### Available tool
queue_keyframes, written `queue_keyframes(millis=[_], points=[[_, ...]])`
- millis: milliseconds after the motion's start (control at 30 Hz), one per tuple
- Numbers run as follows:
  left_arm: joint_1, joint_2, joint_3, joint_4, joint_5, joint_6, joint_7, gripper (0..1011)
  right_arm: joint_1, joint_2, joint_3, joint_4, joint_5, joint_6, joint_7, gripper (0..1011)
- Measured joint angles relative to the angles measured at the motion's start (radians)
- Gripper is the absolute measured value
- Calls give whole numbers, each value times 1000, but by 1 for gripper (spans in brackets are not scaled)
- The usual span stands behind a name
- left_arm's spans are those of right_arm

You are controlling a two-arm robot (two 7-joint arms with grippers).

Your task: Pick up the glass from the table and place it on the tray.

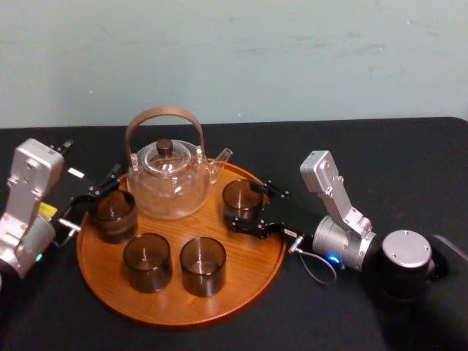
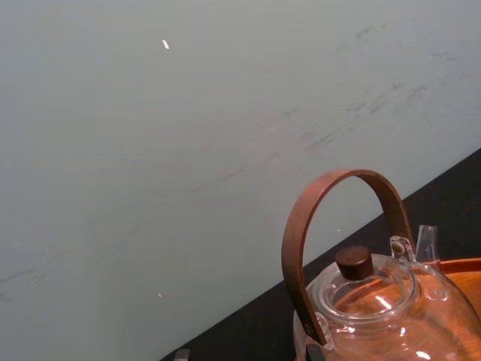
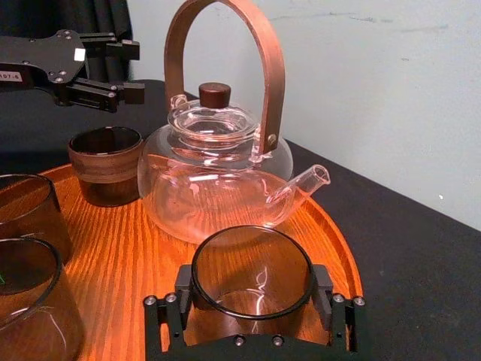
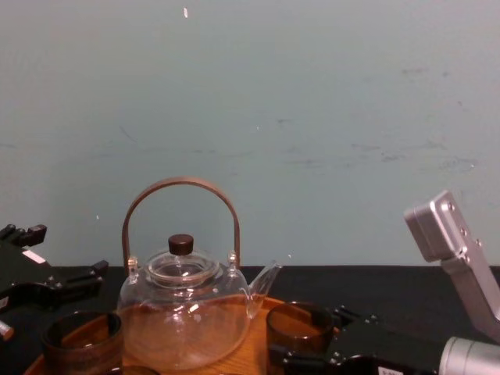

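Observation:
The glass (image 1: 241,199), a short smoky-brown tumbler, stands upright on the right part of the round wooden tray (image 1: 245,281), beside the teapot's spout. My right gripper (image 1: 252,206) is shut on the glass, one finger against each side. In the right wrist view the glass (image 3: 252,271) sits between the fingers (image 3: 325,293) with its base on the tray (image 3: 128,248). My left gripper (image 1: 99,191) hovers open over the tray's left edge, just above another tumbler (image 1: 113,216). The black table (image 1: 380,161) lies under it all.
A clear glass teapot (image 1: 172,183) with an arched brown handle stands at the back of the tray. Two more brown tumblers (image 1: 148,262) (image 1: 202,265) stand at the tray's front. A pale wall rises behind the table's far edge.

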Motion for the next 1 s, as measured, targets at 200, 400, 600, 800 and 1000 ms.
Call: queue_keyframes(millis=[200, 400, 600, 800, 1000], points=[[0, 0, 0, 0, 0, 0, 0, 1001, -1, 1, 3, -3, 2, -5, 0, 1002], [0, 0, 0, 0, 0, 0, 0, 1001, -20, 9, 20, -36, 8, -30, -8, 1002], [0, 0, 0, 0, 0, 0, 0, 1002, -30, 16, 29, -59, 12, -38, -9, 1002], [0, 0, 0, 0, 0, 0, 0, 1001, -40, 21, 37, -75, 21, -48, -5, 1002], [0, 0, 0, 0, 0, 0, 0, 1001, -56, 32, 45, -108, 33, -56, 0, 1002]])
